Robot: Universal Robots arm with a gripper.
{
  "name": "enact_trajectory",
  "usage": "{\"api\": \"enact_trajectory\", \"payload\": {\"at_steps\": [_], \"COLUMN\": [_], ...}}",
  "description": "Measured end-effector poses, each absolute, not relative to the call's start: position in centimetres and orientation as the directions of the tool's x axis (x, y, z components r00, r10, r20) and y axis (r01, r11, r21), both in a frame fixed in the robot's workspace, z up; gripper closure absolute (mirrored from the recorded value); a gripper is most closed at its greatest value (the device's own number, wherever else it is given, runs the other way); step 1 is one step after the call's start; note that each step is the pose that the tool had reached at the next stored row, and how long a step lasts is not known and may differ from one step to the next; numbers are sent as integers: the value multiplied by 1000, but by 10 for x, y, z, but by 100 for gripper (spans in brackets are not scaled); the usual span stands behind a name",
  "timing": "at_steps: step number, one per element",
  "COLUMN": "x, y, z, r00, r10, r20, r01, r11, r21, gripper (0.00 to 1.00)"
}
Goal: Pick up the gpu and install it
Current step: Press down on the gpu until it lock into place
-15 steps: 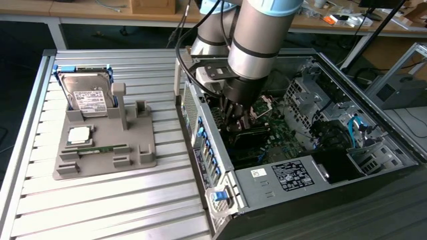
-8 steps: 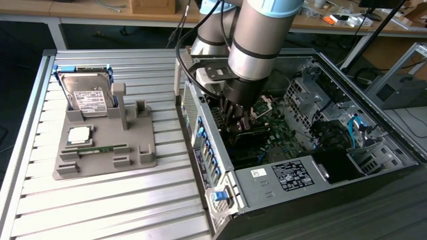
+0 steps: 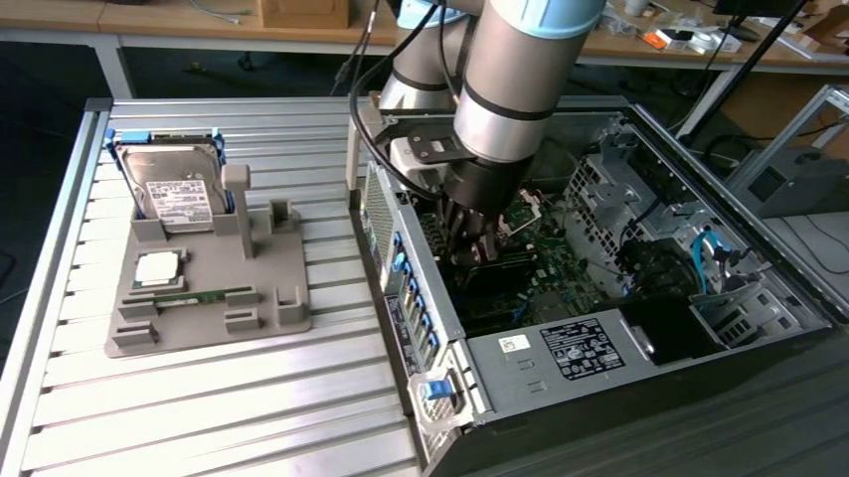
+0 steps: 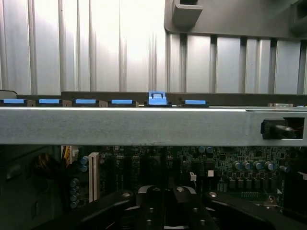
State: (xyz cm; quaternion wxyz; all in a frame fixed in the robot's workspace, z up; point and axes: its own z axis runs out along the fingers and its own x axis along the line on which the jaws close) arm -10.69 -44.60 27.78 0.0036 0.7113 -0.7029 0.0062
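Wrist view, nearest first: the black gripper (image 4: 165, 211) has its jaws drawn together, and nothing between them can be made out. Just past it lies the motherboard (image 4: 230, 165), dark green, with rows of small capacitors and a white connector standing at one side. Beyond that runs the silver rail of the computer case (image 4: 144, 125), topped by a line of blue clips (image 4: 157, 98). Farther still is the slatted metal table (image 4: 96, 43) and a corner of the grey parts holder (image 4: 230, 17).

From the exterior view, the arm (image 3: 511, 89) reaches down into the open case (image 3: 558, 348), with the gripper (image 3: 475, 238) low over the motherboard (image 3: 564, 263). A dark flat card sits directly under the fingers; whether this is the gpu and whether it is seated in its slot cannot be told. On the exterior view's left, the holder (image 3: 285, 298) stands on the table (image 3: 199, 397), carrying 1 hard drive (image 3: 179, 189) upright at the back, a square chip (image 3: 159, 265) and a narrow memory stick (image 3: 193, 296) lying flat.
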Motion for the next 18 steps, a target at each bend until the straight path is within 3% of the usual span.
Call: {"api": "enact_trajectory", "payload": {"at_steps": [18], "x": [-107], "y": [-451], "z": [275], "r00": [15], "r10": [-1000], "r20": [16], "r01": [-1000], "r11": [-15], "r21": [-4], "gripper": [89]}}
